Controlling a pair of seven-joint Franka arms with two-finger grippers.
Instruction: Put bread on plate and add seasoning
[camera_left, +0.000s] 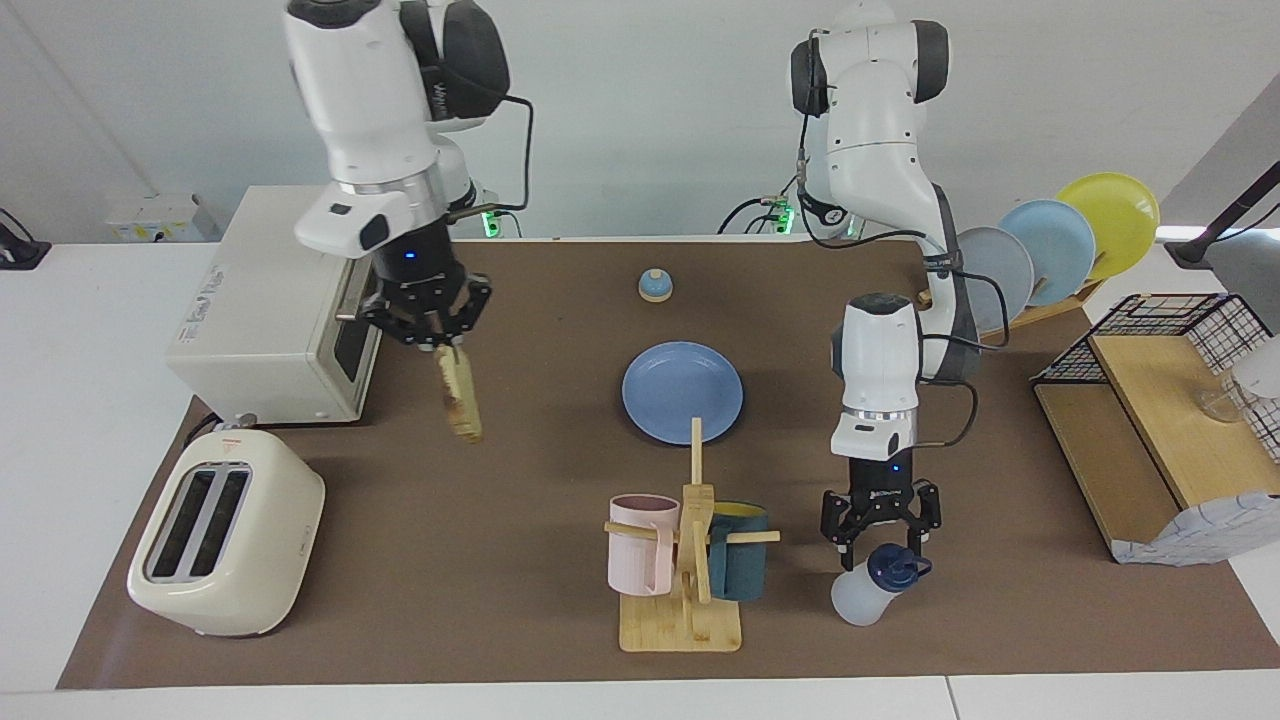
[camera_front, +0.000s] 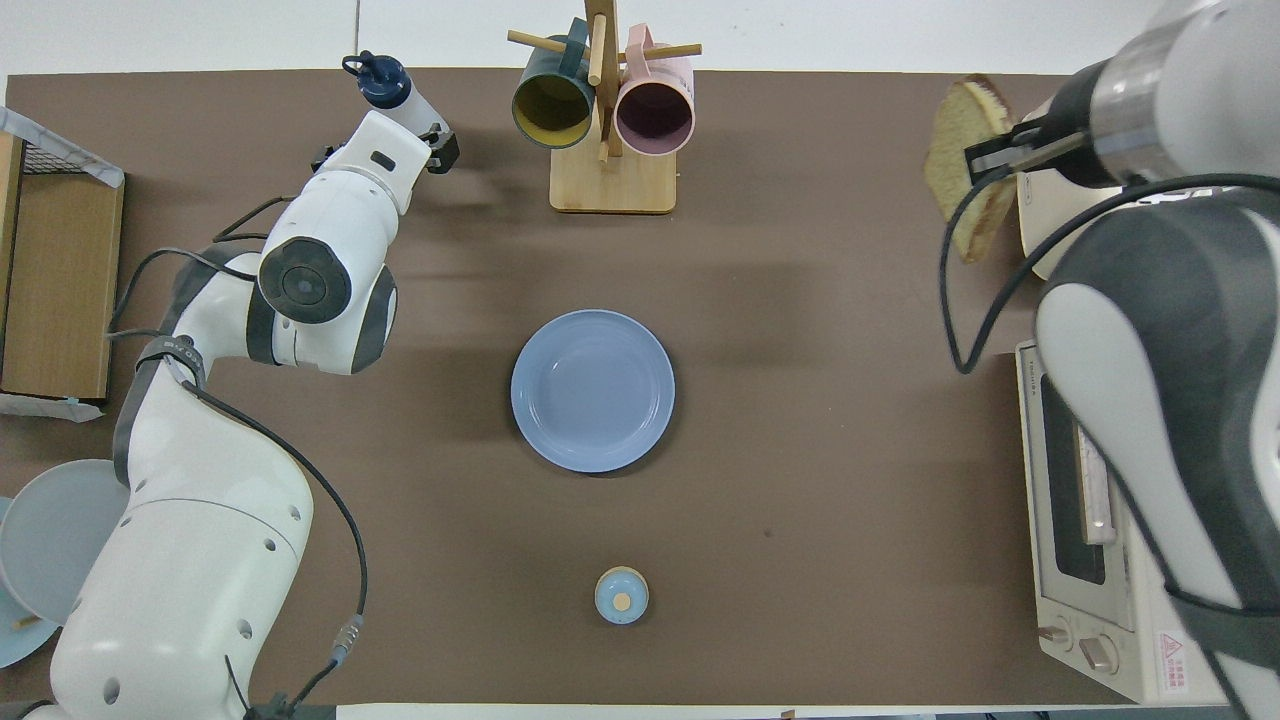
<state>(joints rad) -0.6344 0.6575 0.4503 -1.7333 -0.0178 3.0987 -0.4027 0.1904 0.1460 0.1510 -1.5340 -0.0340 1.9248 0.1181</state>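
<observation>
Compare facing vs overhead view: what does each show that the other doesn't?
Facing only: the slots of the cream toaster; the yellow plate in the rack.

Overhead only: the insides of the two mugs on the wooden stand; the toaster oven's knobs.

Both: the empty blue plate mid-table, the bell nearer the robots, the left end effector at the seasoning, open, and the bread hanging in the air from the right end effector, not yet over the plate.

table | plate | bell | toaster | oven | mug rack
</observation>
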